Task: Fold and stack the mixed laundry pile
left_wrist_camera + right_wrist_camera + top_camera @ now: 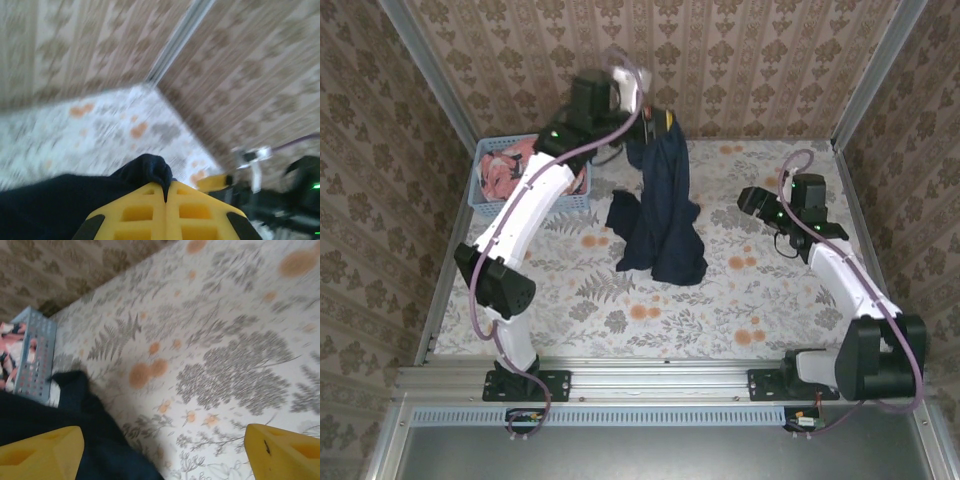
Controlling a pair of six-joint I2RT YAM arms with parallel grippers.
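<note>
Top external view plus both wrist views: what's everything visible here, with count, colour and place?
navy garment: one, dark navy, lifted at far centre, lower part draped on the table
printed garment: one, coral-pink with navy and white print, inside the basket
basket: one, light blue perforated plastic, far left of the table
tablecloth: one, white with grey and orange floral print, covering the table
walls: beige-brown patterned wallpaper, on three sides
left gripper: one, yellow fingers, shut on the navy garment
right gripper: one, yellow fingers, open above the table, right of the navy garment

a light blue perforated basket (576, 198) sits at the floral tablecloth's (720, 300) far left corner.
</note>
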